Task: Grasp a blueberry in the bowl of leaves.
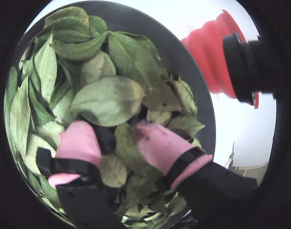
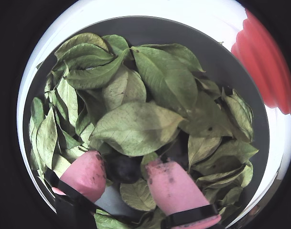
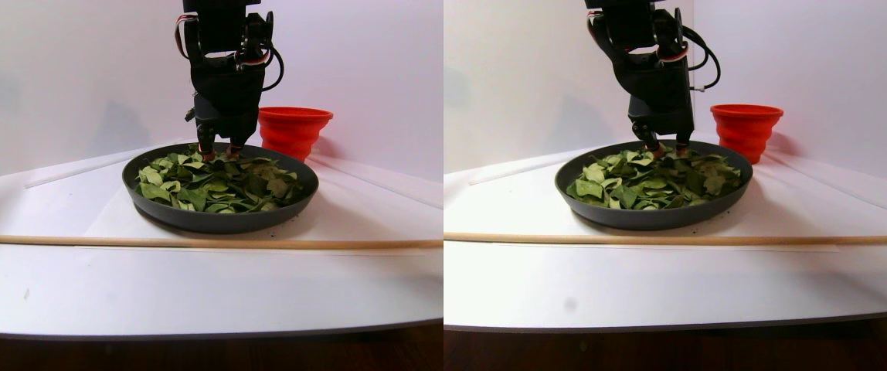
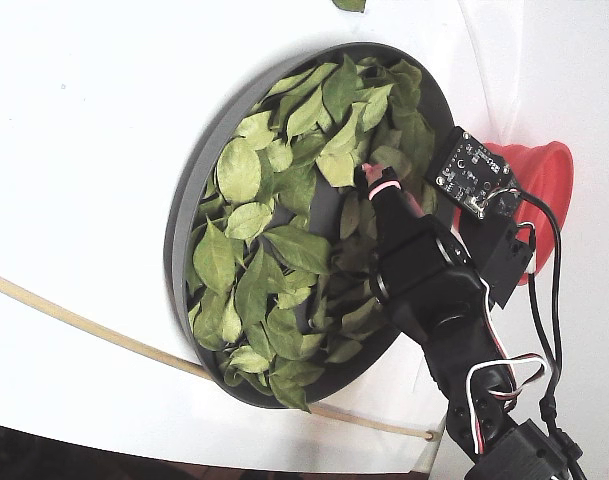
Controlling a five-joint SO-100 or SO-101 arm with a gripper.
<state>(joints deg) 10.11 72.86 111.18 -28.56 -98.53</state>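
The dark-grey bowl (image 2: 183, 33) is heaped with green leaves (image 2: 135, 126). A dark round blueberry (image 2: 123, 168) lies half under a big leaf. My gripper (image 2: 126, 161) is lowered into the leaves, with its pink fingertips (image 2: 85, 174) on either side of the berry. The jaws are open; the left pad is near the berry and the right one is a little apart. In a wrist view the gripper (image 1: 117, 136) shows over the leaves (image 1: 109, 98), with the berry not clearly seen. In the fixed view the gripper (image 4: 379, 185) sits at the bowl's (image 4: 179, 230) right side.
A red cup (image 4: 539, 180) stands just beyond the bowl, close to the arm; it also shows in the stereo pair view (image 3: 294, 127). A thin wooden rod (image 3: 181, 242) lies across the white table in front of the bowl (image 3: 219, 220).
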